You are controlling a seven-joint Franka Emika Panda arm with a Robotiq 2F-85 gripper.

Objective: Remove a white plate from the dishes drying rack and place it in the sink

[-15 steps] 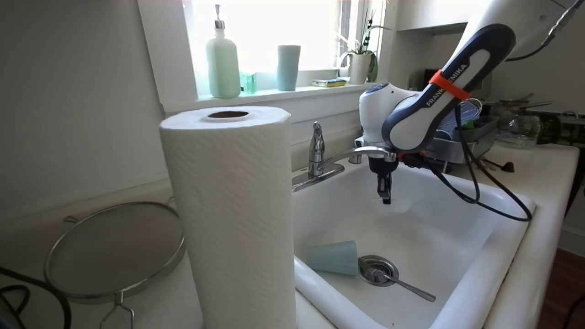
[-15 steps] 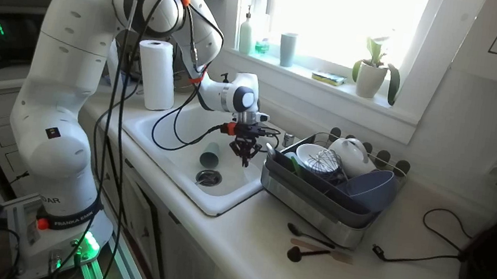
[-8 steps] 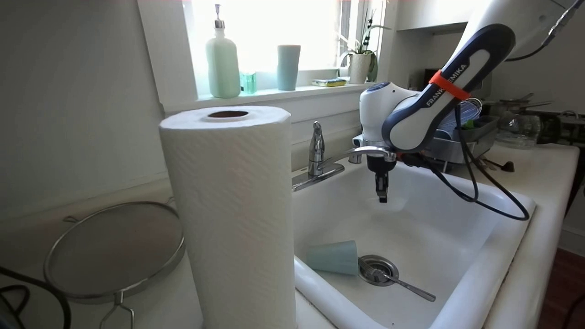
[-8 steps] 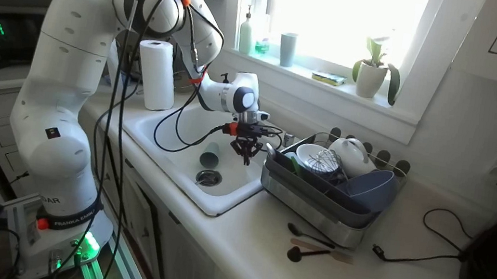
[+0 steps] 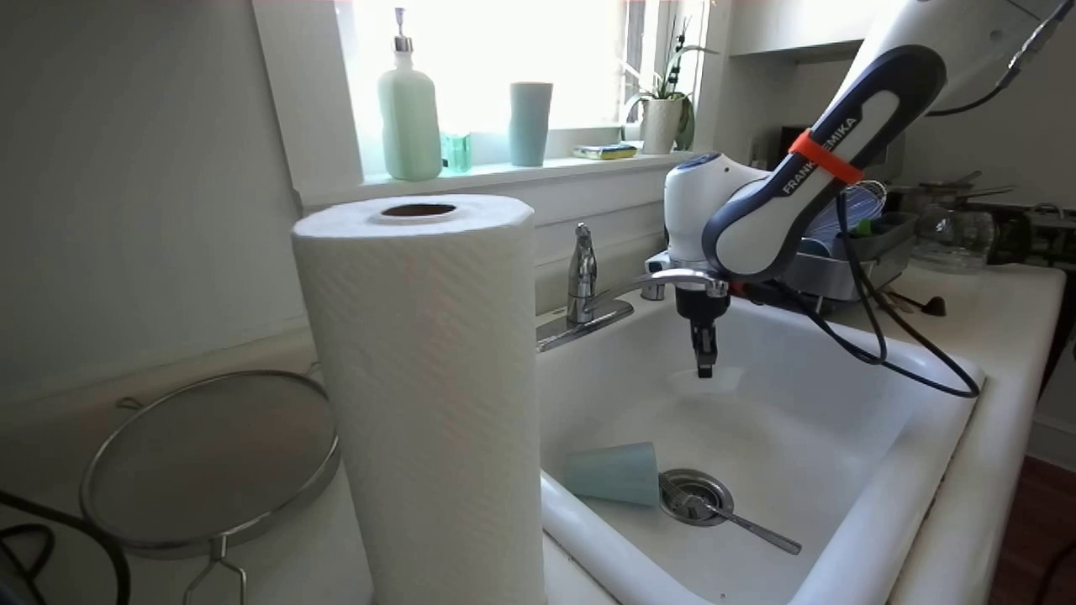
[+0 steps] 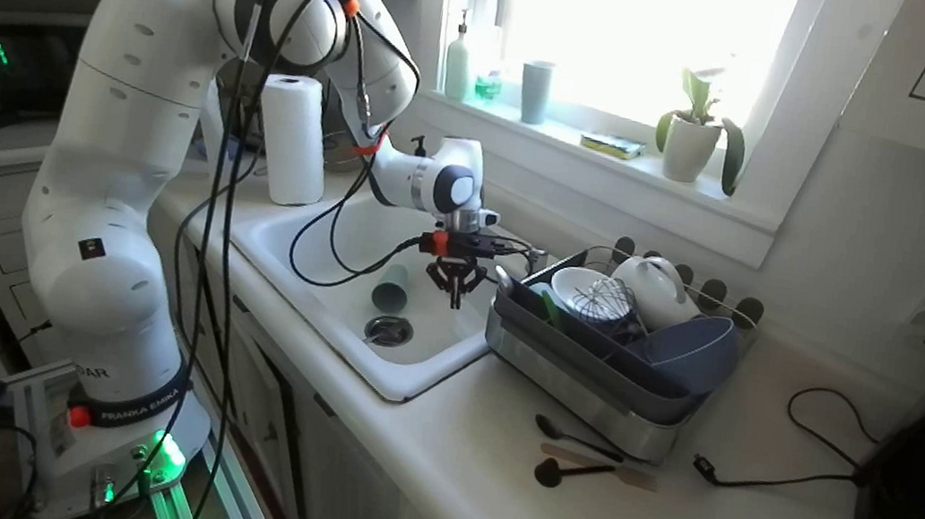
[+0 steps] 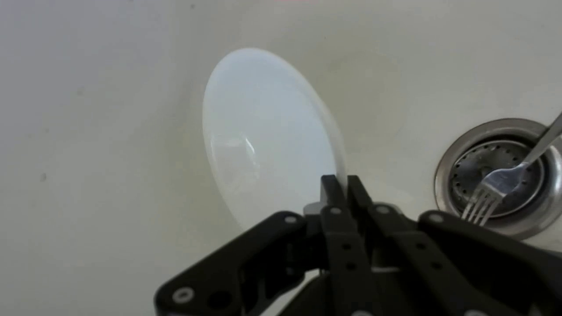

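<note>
The hand (image 7: 343,181) is pinched almost closed on the plate (image 7: 268,127) by its rim, holding it tilted over the sink (image 5: 807,445); whether the low edge touches, I can't tell. I'd lower gently, settle that edge, then release, clear of the fork (image 7: 505,180) and cup (image 5: 612,475).

one sink (image 6: 396,383), one plate (image 7: 272,136), one fork (image 7: 503,181)

1 bright window (image 6: 638,40) (washed out white), grey wall (image 5: 151,168), pale cabinets (image 6: 354,448), reddish floor (image 5: 1030,512)
</note>
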